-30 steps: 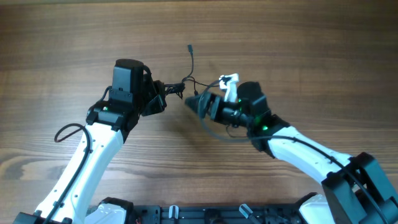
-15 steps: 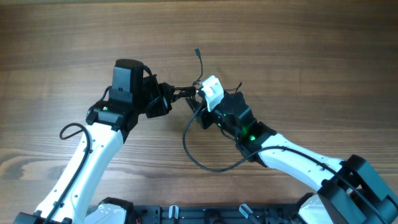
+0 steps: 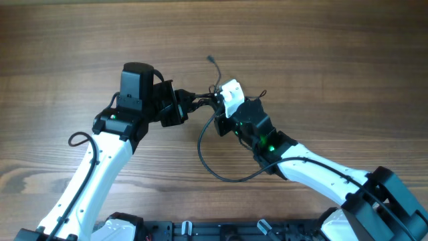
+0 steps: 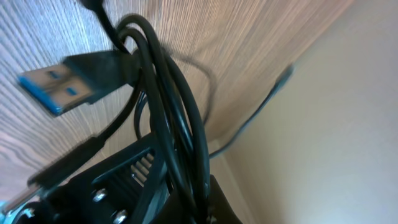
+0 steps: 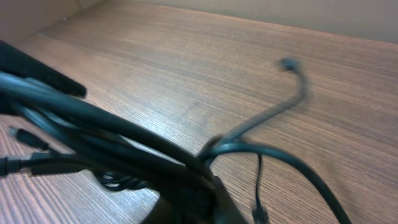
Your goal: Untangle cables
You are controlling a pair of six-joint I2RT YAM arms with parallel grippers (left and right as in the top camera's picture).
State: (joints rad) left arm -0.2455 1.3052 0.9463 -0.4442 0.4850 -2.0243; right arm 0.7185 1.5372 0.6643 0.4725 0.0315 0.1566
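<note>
Since 1 s ago my right claw (image 3: 217, 102) swung left and in onto the knot and went from wide to pinched shut. The right arm's own cable sags in a long loop (image 3: 202, 155) toward me, as it did before. The free end w/ small plug (image 3: 209, 59) has shifted a bit too.

Cables (image 3: 199, 98): thin black cords, tangled bunch strung btwn my two claws, over mid counter (image 3: 334, 53). Loop is the right arm's own cable, from its wrist down and round, back along the arm. Small plug end sticks out on the far side of the knot.

Left claw (image 3: 179, 107): closed on the left side of the bunch. Left wrist cam shows several cords running into its jaws, plus a USB plug (image 4: 56, 81) w/ blue insert, blurred, right beside them.

Right claw: closed on the right side. Its wrist cam shows cords going in btwn the jaws, v. blurred.
</note>
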